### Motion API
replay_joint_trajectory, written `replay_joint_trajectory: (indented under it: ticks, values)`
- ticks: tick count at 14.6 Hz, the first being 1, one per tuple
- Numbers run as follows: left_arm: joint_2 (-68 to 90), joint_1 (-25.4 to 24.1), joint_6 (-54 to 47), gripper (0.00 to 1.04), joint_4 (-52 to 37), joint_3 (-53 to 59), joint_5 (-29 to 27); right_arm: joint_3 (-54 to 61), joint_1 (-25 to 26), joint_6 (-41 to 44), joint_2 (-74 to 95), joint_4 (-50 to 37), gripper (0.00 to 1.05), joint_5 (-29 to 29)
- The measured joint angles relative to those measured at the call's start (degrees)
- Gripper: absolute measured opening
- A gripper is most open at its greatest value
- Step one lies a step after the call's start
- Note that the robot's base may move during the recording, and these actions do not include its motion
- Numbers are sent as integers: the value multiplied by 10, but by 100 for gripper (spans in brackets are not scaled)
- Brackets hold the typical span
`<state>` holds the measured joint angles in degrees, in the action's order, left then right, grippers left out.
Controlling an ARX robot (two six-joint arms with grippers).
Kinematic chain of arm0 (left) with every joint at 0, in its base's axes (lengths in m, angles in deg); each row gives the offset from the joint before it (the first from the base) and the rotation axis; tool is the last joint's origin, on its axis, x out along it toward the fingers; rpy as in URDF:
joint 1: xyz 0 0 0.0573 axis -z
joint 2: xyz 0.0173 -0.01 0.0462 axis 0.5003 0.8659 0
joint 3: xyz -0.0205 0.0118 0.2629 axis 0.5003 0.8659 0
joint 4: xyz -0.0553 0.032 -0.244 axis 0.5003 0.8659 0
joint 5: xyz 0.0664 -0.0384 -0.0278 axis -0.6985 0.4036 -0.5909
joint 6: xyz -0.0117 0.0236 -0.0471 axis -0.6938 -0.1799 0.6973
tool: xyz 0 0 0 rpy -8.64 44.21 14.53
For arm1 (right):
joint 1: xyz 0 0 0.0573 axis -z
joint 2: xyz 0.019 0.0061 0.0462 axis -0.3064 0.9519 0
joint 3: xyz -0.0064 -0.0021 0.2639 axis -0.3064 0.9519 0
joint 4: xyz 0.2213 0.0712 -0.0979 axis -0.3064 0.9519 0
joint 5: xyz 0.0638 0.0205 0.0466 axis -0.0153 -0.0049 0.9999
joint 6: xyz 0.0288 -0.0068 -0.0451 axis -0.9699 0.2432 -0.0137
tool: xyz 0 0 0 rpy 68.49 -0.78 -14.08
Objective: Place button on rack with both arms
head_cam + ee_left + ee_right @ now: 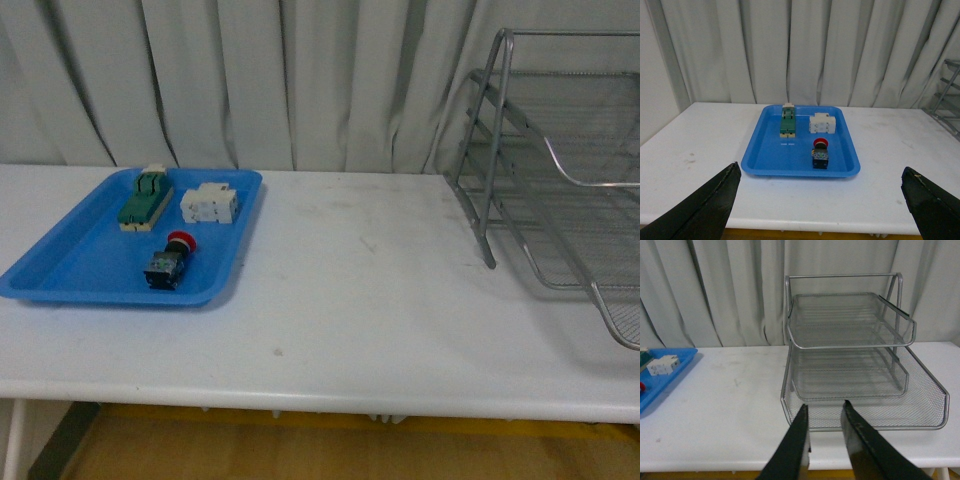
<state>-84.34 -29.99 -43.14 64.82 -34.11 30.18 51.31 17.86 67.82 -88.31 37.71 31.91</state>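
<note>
The left end effector (pixel 820 168), fingers spread wide, is facing the button (pixel 820 153) in the blue tray (pixel 752 163) (the right end effector (pixel 824 407), fingers more than half open, is pointing at the rack (pixel 850 340)), likely needing a centred grip on its black body.

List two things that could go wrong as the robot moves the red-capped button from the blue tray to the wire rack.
1. The button sits near the white block and the green-topped switch block in the blue tray; the wide-open left gripper might knock them.
2. The rack stands across the table from the tray, so a handover to the right gripper seems likely, and so small a button could slip and fall.
</note>
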Motion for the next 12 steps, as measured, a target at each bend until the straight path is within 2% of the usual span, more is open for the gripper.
replay_joint_trajectory:
  ticks: [6, 8, 9, 10, 11, 12]
  values:
    - [0, 0, 0, 98, 0, 0, 0, 0, 0, 0, 0, 0, 99, 0]
    - [0, 0, 0, 98, 4, 0, -1, 0, 0, 0, 0, 0, 98, 0]
    - [66, 31, 63, 98, 146, -56, -68, 0, 0, 0, 0, 0, 98, -1]
    - [155, 51, 138, 98, 219, -111, -108, 0, 0, 0, 0, 0, 98, 0]
    - [202, 50, 212, 98, 228, -141, -112, 0, 0, 0, 0, 0, 98, 0]
    - [239, 34, 238, 98, 184, -164, -96, 0, 0, 0, 0, 0, 98, 0]
